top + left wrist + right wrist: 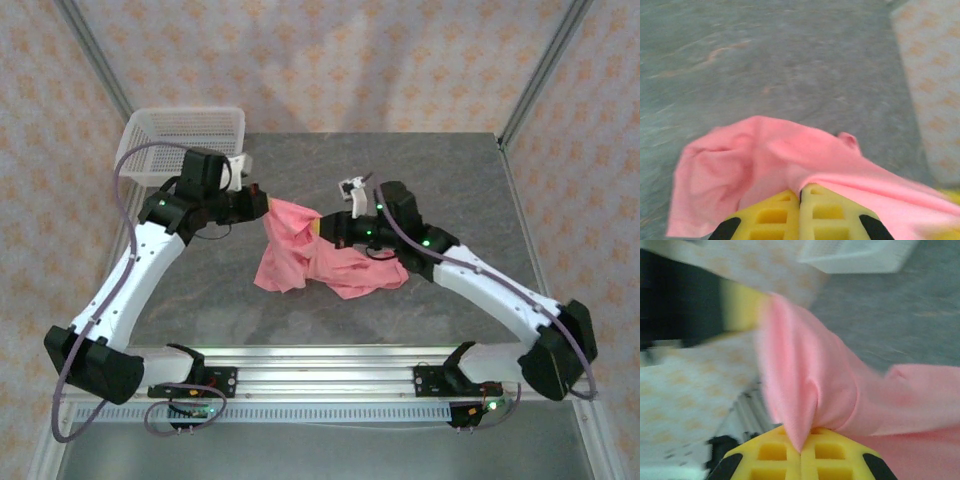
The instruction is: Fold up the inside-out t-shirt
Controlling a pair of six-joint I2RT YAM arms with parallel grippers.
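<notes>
Folding looks barely begun: the pink t-shirt [300,262] sits crumpled at the middle of the bench [430,170], its top lifted between the arms, with no fold made and, I'd judge, all the spreading and folding left. The left pincer [262,207] and right pincer [322,228] each pinch the cloth tight. I count one shirt, two pincers, and one white basket [185,135] at the far-left corner.

T-shirt [300,255]: plain salmon-pink. Basket [180,135]: white mesh. Table [430,170]: mottled grey. Walls [330,60]: cream, orange motifs. Left gripper [800,195], right gripper [801,450]: yellow. 2 arms [130,285]: white and black.
</notes>
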